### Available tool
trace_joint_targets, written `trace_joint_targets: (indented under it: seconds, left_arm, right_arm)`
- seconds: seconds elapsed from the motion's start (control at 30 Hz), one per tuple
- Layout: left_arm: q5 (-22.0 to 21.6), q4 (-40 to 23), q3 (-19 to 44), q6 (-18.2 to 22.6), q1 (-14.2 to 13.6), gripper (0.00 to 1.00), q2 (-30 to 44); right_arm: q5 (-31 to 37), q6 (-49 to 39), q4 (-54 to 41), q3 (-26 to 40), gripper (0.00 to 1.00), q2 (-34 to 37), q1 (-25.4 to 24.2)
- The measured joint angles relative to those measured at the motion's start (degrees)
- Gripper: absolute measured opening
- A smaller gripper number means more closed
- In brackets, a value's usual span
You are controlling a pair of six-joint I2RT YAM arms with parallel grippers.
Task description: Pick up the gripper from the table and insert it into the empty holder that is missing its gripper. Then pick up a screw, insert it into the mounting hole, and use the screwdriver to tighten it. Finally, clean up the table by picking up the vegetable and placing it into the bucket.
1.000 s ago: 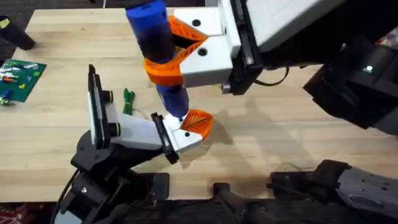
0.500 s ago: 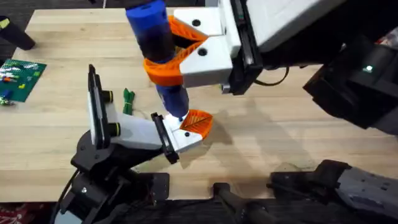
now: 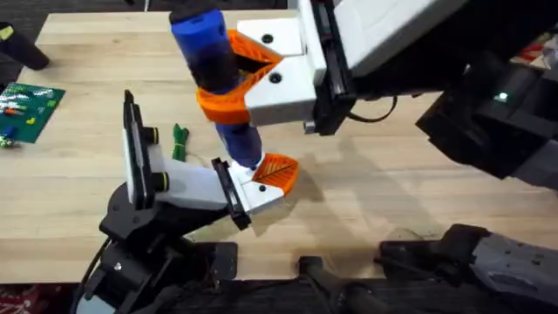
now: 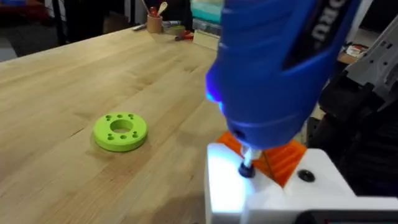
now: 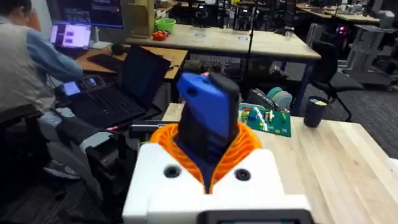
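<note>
Across the wooden counter (image 3: 418, 201), the right arm reaches in from the far right, its white body large under the overhead camera. The right gripper (image 3: 228, 87) has its orange fingers (image 3: 218, 105) closed around the blue screwdriver (image 3: 214, 70), which stands nearly upright, leaning slightly, with its tip pointing down. From the right wrist view the screwdriver (image 5: 205, 124) sits wedged between the two orange fingers (image 5: 245, 146).

Below it, the holder (image 3: 196, 187) is part of the black-jointed left arm, held above the counter near its near-left edge, a black end plate toward the middle. The small orange gripper (image 3: 277, 171) sits seated at the holder's white end. The screwdriver's metal tip (image 4: 247, 168) touches the top of the white holder (image 4: 267, 199) just beside the orange ribbed piece (image 4: 283, 158), and a blue glow shows on the driver's body.

The left arm's own fingers are closed.

The dark-green vegetable (image 3: 180, 139) lies on the counter just beyond the holder. A lime-green disc (image 4: 120, 131) rests apart on the bare wood.
</note>
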Motion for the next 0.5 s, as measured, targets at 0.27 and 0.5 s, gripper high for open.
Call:
trace_joint_targets:
  seconds: [0.27, 0.5]
  left_arm:
    - [0.0, 0.0, 0.0, 0.3, 0.0, 0.014, 0.0]
    - [0.0, 0.0, 0.0, 0.3, 0.0, 0.014, 0.0]
  right_arm:
    - [0.0, 0.0, 0.0, 0.0, 0.031, 0.0, 0.0]
    - [0.1, -0.2, -0.8, 0.0, 0.031, 0.0, 0.0]
